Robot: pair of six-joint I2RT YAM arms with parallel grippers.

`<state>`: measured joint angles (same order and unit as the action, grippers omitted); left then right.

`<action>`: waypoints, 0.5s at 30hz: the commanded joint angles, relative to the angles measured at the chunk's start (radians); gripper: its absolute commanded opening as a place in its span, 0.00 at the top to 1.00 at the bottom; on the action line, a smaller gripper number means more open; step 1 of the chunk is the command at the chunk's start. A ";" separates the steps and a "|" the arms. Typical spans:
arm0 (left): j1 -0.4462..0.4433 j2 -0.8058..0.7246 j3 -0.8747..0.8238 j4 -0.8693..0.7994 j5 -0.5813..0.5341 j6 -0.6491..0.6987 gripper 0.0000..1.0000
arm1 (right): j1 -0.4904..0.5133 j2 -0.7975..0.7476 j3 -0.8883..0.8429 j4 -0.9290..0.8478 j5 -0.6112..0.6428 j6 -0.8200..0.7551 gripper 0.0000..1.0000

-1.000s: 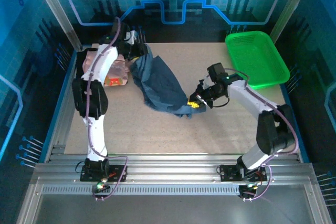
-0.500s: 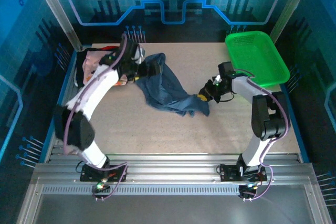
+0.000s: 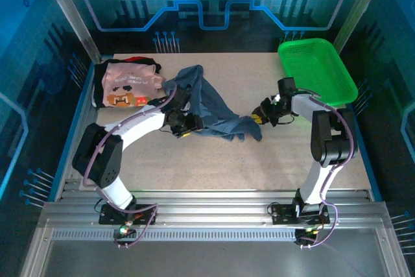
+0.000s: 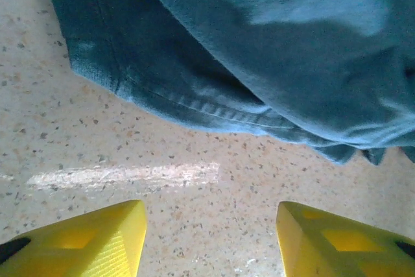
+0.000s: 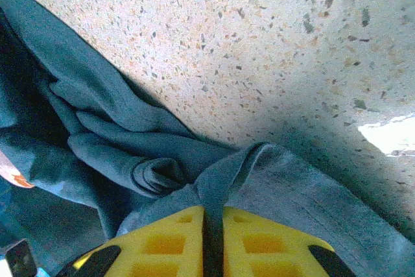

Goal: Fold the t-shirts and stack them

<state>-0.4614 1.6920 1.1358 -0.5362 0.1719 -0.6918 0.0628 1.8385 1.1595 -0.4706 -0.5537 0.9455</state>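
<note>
Pink shirt (image 3: 130, 85) newly uncovered, blue shirt (image 3: 214, 111) stretched farther right.

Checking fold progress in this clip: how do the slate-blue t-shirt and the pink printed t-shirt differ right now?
The blue t-shirt lies crumpled mid-table; the pink t-shirt lies flat, print up, at the far-left corner. The blue t-shirt is plain, the pink t-shirt printed. The right hand pinches a fold of the blue t-shirt; neither hand touches the pink t-shirt. Both are soft cloth, outside the green basket.
</note>
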 commanded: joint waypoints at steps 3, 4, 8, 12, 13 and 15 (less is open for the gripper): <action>-0.013 0.087 0.070 0.012 -0.025 -0.049 0.42 | -0.020 -0.011 0.006 -0.027 -0.015 -0.031 0.87; -0.013 0.107 0.083 0.017 -0.030 -0.052 0.41 | -0.020 -0.013 0.006 -0.031 -0.016 -0.036 0.87; -0.016 0.195 0.151 0.013 -0.029 -0.066 0.42 | -0.023 -0.018 0.003 -0.032 -0.022 -0.043 0.87; -0.020 0.275 0.211 -0.068 -0.057 -0.055 0.45 | -0.028 -0.019 0.005 -0.035 -0.028 -0.045 0.87; -0.020 0.281 0.207 -0.076 -0.066 -0.049 0.46 | -0.030 -0.020 0.005 -0.037 -0.028 -0.047 0.87; -0.018 0.299 0.207 -0.093 -0.079 -0.030 0.49 | -0.032 -0.023 0.005 -0.037 -0.029 -0.048 0.87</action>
<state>-0.4736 1.9652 1.3220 -0.5495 0.1299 -0.7349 0.0486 1.8385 1.1595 -0.4805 -0.5606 0.9161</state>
